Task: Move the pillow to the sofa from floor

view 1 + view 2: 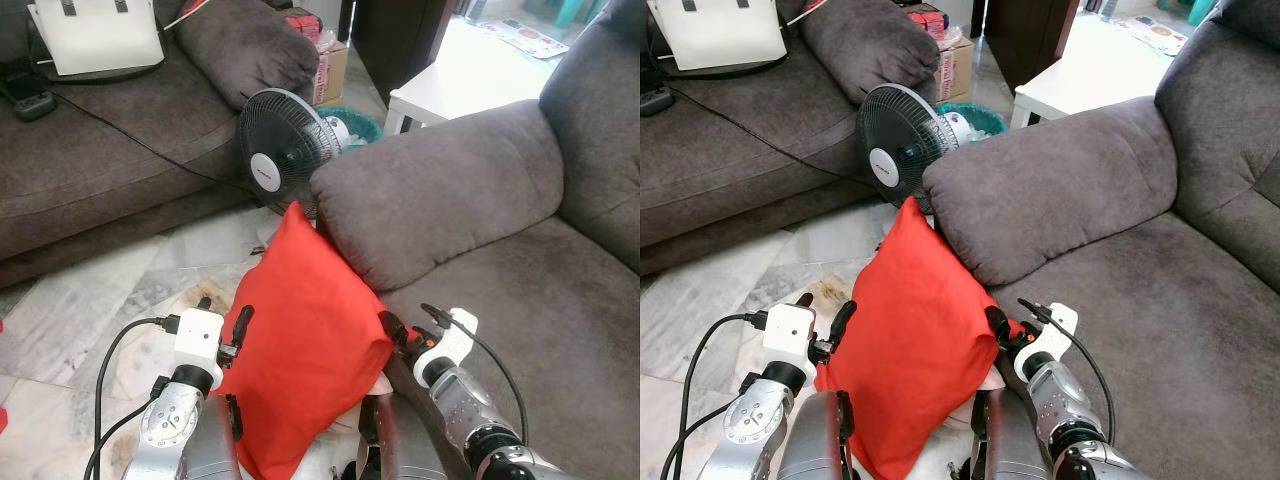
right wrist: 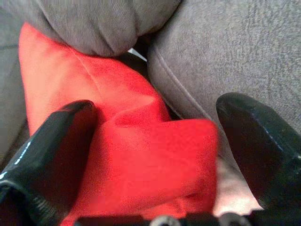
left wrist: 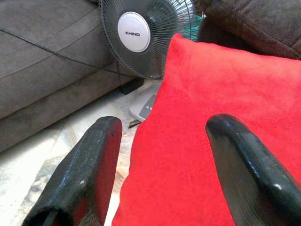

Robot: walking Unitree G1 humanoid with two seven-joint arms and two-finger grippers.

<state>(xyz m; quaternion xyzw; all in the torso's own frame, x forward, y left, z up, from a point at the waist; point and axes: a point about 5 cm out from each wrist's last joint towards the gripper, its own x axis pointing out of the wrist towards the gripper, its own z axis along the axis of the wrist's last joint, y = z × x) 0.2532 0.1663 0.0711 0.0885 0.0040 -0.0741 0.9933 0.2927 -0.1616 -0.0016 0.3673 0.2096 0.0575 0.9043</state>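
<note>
Left gripper (image 1: 225, 335) and right gripper (image 1: 400, 335) are at the red pillow (image 1: 305, 330), not yet holding it — each with fingers apart, one at either side. It stands on the floor (image 1: 90, 300), its top corner against the sofa (image 1: 560, 330) armrest (image 1: 430, 205), beside a fan (image 1: 280, 150). Lift has not begun — gripping, lifting and setting it on the seat remain.

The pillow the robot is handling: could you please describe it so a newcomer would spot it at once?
Find the grey sofa's armrest with the black fan behind it. Against it stands the pillow, between both grippers: the one bright red thing among greys.
</note>
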